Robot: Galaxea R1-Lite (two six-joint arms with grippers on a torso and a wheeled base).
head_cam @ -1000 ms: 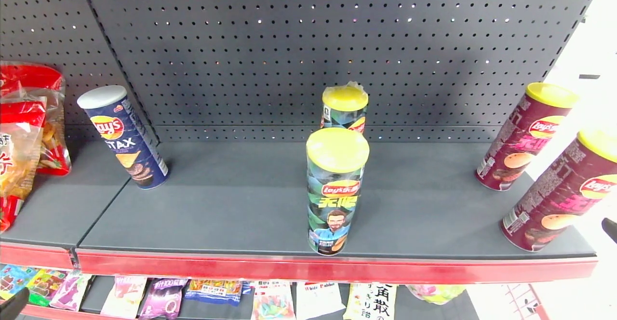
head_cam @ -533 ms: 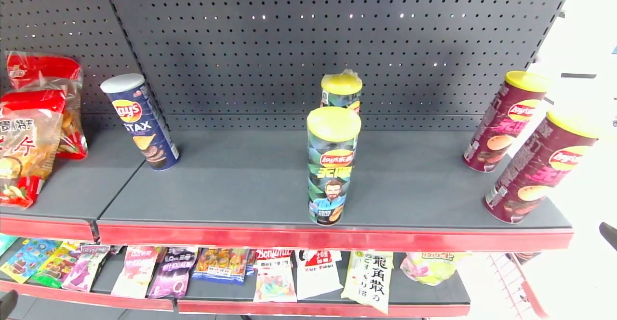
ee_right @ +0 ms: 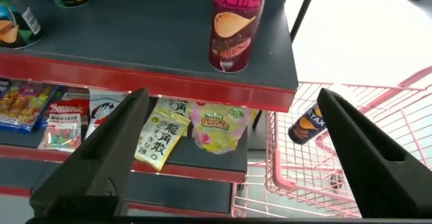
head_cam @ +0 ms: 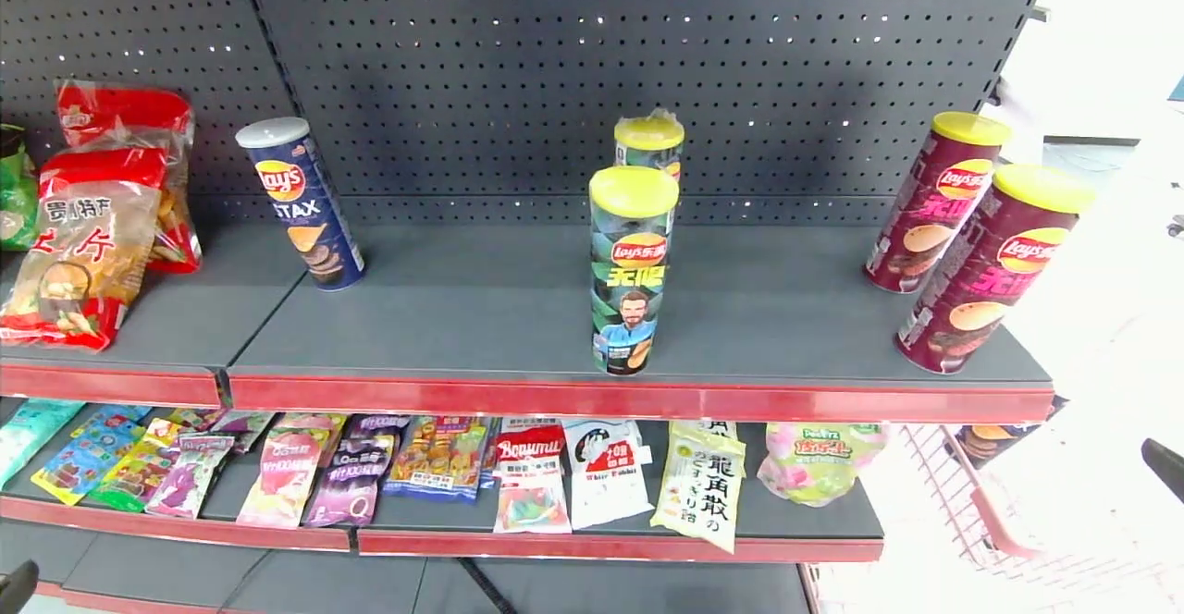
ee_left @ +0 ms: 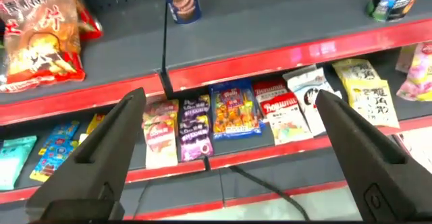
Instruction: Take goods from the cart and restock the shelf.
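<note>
head camera drew back | left gripper (ee_left: 229,99), right gripper (ee_right: 233,96) apart, empty | right wrist: can (ee_right: 309,121) in cart (ee_right: 273,163)

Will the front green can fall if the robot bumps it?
Probably: the front green can is tall and narrow, so it likely tips easily. It's round and near the shelf edge, so it might roll off.

On the upper shelf (head_cam: 444,327) a wide bare stretch runs between the blue can (head_cam: 301,207) and the front green can (head_cam: 634,272), with a second green can (head_cam: 649,141) just behind it; another wide gap lies between these and the maroon cans (head_cam: 980,272) at the right end. At the left end snack bags (head_cam: 88,226) block the way, and packets (head_cam: 425,466) crowd the lower shelf (head_cam: 601,545)
</note>
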